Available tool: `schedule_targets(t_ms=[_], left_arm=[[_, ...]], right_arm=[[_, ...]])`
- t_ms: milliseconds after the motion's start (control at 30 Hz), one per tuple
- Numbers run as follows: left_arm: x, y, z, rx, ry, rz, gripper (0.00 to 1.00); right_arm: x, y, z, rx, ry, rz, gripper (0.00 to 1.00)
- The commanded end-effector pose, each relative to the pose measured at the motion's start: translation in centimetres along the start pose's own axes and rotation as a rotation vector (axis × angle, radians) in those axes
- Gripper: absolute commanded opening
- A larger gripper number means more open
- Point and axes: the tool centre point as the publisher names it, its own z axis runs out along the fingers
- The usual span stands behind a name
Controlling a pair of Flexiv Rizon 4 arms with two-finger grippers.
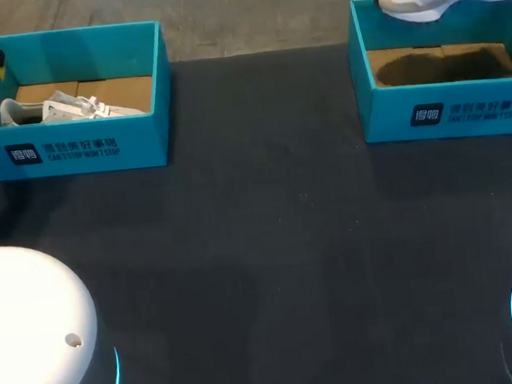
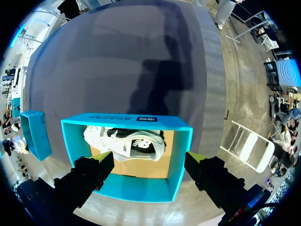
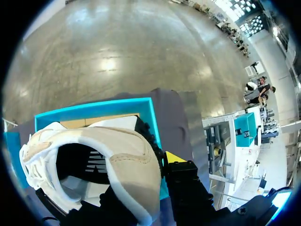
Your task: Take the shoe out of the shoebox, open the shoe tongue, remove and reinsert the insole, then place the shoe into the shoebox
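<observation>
Left hand (image 2: 149, 162): fingers (image 2: 89, 178) were blocky, matte black, capped with yellow-green tips. Right hand (image 3: 141, 183): black finger (image 3: 188, 188) bore yellow wedge tip (image 3: 175, 157). Arm bases (image 1: 34, 331) were glossy white domes, each ringed by cyan light.

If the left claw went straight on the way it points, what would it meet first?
Most likely the white shoe lying in the teal shoebox ahead of the left claw; depth unclear, possibly its cardboard floor instead.

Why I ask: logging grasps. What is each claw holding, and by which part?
Right claw holds the shoe by its heel collar; left claw is open, empty.
</observation>
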Motion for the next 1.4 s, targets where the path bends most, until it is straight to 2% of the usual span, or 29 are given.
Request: schedule_targets(t_ms=[33,133,400,633,667,700,833,900,933,1000,1033,1133,1167,1200,1333,1400], left_arm=[[0.0,-0.1,0.0,-0.002,0.002,0.000,1.00],[0.0,-0.1,0.0,-0.002,0.002,0.000,1.00],[0.0,-0.1,0.0,-0.002,0.002,0.000,1.00],[0.0,-0.1,0.0,-0.002,0.002,0.000,1.00],[0.0,-0.1,0.0,-0.002,0.002,0.000,1.00],[0.0,-0.1,0.0,-0.002,0.002,0.000,1.00],[0.0,-0.1,0.0,-0.002,0.002,0.000,1.00],[0.0,-0.1,0.0,-0.002,0.002,0.000,1.00],[0.0,-0.1,0.0,-0.002,0.002,0.000,1.00],[0.0,-0.1,0.0,-0.002,0.002,0.000,1.00],[0.0,-0.1,0.0,-0.002,0.002,0.000,1.00],[0.0,-0.1,0.0,-0.002,0.002,0.000,1.00],[0.0,-0.1,0.0,-0.002,0.002,0.000,1.00],[0.0,-0.1,0.0,-0.002,0.002,0.000,1.00],[0.0,-0.1,0.0,-0.002,0.002,0.000,1.00],[0.0,-0.1,0.0,-0.002,0.002,0.000,1.00]], right_arm=[[0.2,-2.9,-3.0,-0.031,-0.001,-0.001,0.00],[0.8,-4.7,-4.3,-0.027,0.001,0.001,0.00],[3.2,-11.4,-7.8,-0.043,0.027,0.030,0.00],[6.6,-17.2,-10.2,-0.059,0.029,0.018,0.00],[6.6,-17.2,-10.2,-0.059,0.029,0.018,0.00],[7.6,-18.8,-10.6,-0.062,0.033,0.013,0.00],[9.4,-22.2,-11.1,-0.061,0.045,0.017,0.00],[9.6,-22.6,-11.1,-0.060,0.047,0.018,0.00],[10.8,-24.8,-11.5,-0.055,0.059,0.022,0.00],[11.5,-26.0,-11.7,-0.055,0.061,0.023,0.00],[12.2,-27.3,-11.9,-0.053,0.063,0.024,0.00],[13.2,-29.6,-11.9,-0.046,0.074,0.036,0.00],[13.3,-29.9,-11.9,-0.045,0.075,0.037,0.00],[13.9,-31.2,-12.1,-0.042,0.080,0.047,0.00],[14.9,-33.6,-12.3,-0.050,0.080,0.066,0.00],[15.1,-34.0,-12.4,-0.051,0.078,0.068,0.00]])
